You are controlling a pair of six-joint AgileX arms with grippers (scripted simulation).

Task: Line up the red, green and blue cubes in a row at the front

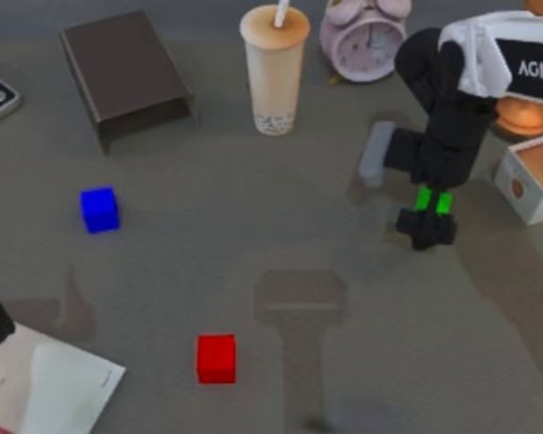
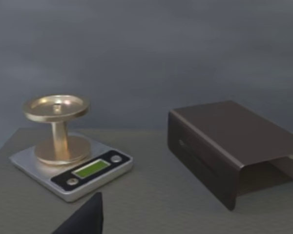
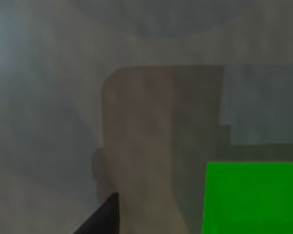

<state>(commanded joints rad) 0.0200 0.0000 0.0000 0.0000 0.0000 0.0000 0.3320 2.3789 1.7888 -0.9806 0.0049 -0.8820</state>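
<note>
Task progress, seen from above: my right gripper (image 1: 427, 220) hangs over the right half of the grey table (image 1: 281, 199), its black fingers open at the small bright green cube (image 1: 432, 200), which shows as a green patch between them; the right wrist view shows the same green face close beside one dark fingertip. I judge this cube to be still resting on the table, not yet held. The small bright red cube (image 1: 216, 358) rests near the front edge, left of centre, and may already serve as one place in the row. The small deep blue cube (image 1: 100, 209) sits well apart, farther back on the left. No two cubes are adjacent, so I judge the row not yet begun: green remains to be grasped and set down at the front, then blue brought alongside. My left arm is parked at the table's left edge; I cannot tell how its fingers stand.
</note>
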